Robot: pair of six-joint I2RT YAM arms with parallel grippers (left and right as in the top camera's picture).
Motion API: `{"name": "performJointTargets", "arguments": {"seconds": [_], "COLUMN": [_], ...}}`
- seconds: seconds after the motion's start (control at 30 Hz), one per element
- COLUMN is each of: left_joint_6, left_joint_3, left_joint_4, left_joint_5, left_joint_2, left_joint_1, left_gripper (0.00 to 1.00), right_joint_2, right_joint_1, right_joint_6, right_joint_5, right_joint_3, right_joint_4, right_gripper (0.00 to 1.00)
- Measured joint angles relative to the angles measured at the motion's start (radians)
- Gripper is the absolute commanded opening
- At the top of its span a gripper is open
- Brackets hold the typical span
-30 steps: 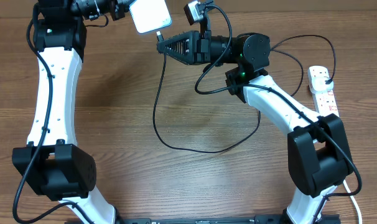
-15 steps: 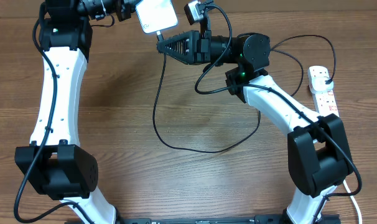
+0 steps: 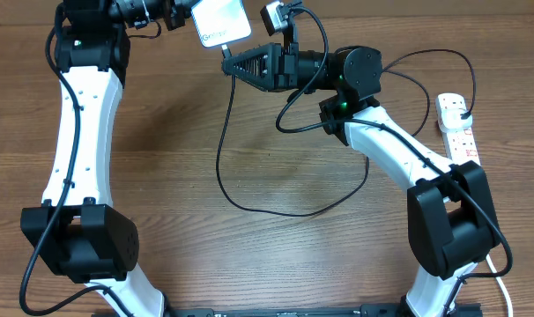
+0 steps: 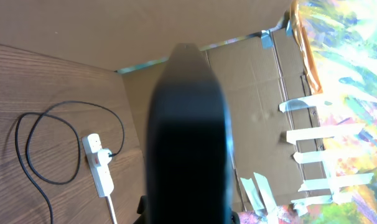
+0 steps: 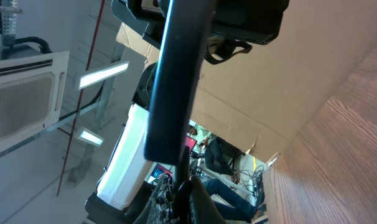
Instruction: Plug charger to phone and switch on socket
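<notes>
Lining up the plug-in, I have the left gripper (image 3: pixel 184 14) clenched on the phone (image 3: pixel 223 21), held above the table, screen up. Just below the phone's lower edge, the right gripper (image 3: pixel 230 63) pinches the charger (image 3: pixel 219 150) near its connector tip. I'd square the tip to the port, then push slow and straight against the braced phone. The socket (image 3: pixel 458 128) lies well right of the phone.

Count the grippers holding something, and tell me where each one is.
2. The left gripper, at the back, is shut on the phone; the right gripper, just beside it, is shut on the charger near its connector tip.
</notes>
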State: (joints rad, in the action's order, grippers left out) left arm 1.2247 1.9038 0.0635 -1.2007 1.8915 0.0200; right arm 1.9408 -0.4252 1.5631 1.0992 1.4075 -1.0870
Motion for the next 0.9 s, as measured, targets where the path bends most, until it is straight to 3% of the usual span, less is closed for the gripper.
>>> {"name": "performJointTargets", "arguments": {"seconds": [0.9], "left_joint_6": [-0.031], "left_joint_3": [0.0], "left_joint_4": [-0.003], "left_joint_5": [-0.042], "left_joint_2": [0.0], "left_joint_1": [0.0], "left_gripper": [0.04], "right_joint_2": [0.0], "right_joint_1": [0.0], "right_joint_6": [-0.015], "right_joint_5": [0.026], "right_joint_3": [0.0], "right_joint_4": [0.001], "right_gripper": [0.04]}}
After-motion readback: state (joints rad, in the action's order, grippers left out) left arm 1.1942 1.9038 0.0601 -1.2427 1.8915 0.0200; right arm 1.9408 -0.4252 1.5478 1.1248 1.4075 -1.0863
